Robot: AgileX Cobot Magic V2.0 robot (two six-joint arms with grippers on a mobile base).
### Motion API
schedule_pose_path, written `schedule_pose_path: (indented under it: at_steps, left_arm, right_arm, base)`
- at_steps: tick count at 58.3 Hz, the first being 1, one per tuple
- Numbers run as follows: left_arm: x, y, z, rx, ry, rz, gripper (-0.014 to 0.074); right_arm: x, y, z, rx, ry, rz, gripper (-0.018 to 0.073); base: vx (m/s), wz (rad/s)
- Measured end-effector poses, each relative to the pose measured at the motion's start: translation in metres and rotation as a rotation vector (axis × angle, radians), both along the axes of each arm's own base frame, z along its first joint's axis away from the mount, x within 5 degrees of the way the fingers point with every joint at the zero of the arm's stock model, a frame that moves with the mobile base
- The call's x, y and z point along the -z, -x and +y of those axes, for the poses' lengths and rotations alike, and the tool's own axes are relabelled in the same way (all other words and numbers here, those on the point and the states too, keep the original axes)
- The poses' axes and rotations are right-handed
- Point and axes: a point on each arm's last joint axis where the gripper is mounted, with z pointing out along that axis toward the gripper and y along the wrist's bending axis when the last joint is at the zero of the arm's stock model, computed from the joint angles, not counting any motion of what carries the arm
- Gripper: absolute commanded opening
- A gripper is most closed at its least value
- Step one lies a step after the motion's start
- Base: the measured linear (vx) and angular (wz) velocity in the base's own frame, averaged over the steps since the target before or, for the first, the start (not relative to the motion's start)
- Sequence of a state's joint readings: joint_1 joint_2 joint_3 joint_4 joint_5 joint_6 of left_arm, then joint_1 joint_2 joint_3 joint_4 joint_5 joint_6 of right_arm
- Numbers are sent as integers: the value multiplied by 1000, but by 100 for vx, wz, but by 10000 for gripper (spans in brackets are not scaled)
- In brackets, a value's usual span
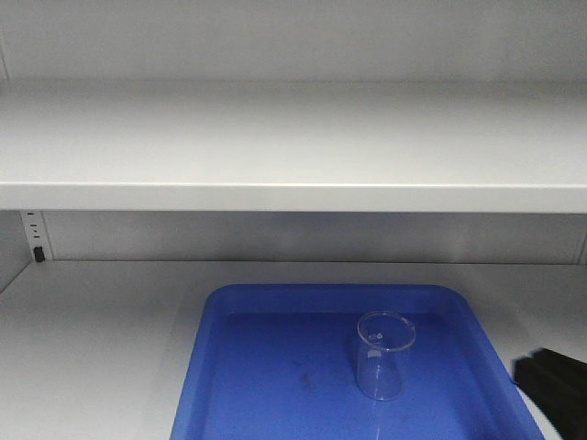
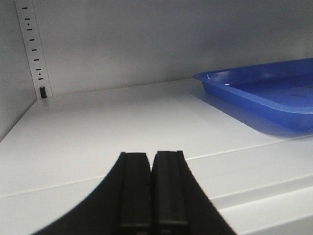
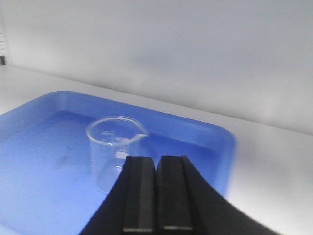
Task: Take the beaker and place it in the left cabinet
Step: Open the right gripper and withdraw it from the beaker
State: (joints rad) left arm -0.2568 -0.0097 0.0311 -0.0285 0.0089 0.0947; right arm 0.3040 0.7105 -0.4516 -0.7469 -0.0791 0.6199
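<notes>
The beaker (image 1: 383, 354), small and of clear glass, stands upright in the blue tray (image 1: 248, 385) on the lower shelf of the left cabinet (image 1: 275, 188). In the right wrist view the beaker (image 3: 113, 149) is just beyond and left of my right gripper (image 3: 156, 159), which is shut and holds nothing. That gripper shows as a black shape (image 1: 550, 385) at the front view's lower right, beside the tray. My left gripper (image 2: 151, 155) is shut and empty in front of the bare shelf, with the tray (image 2: 264, 90) off to its right.
A peg-hole strip (image 2: 33, 49) with a black clip runs up the cabinet's left rear corner. An upper shelf (image 1: 293, 137) spans overhead. Bare shelf surface (image 1: 92, 348) lies left of the tray. The cabinet's back wall (image 3: 195, 54) stands close behind the tray.
</notes>
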Motion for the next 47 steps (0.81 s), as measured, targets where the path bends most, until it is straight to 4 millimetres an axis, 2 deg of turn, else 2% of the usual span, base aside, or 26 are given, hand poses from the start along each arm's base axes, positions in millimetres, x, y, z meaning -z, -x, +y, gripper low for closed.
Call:
schedule_pose_path:
  at_steps: [9,18,36,47]
  left_arm:
    - [0,0,0,0,0,0,1]
    - [0,0,0,0,0,0,1]
    - [0,0,0,0,0,0,1]
    - [0,0,0,0,0,0,1]
  right_arm:
    - [-2,25,-13,54,-13,-51,-8]
    - [-6,38,-20,87,-25,-81,-8]
    - [-7,41,-22,94,-46,-87,-8]
    - [3,40,-28,178,-166,65,-8]
  base:
    - [0,0]
    - [0,0]
    - [0,0]
    - [0,0]
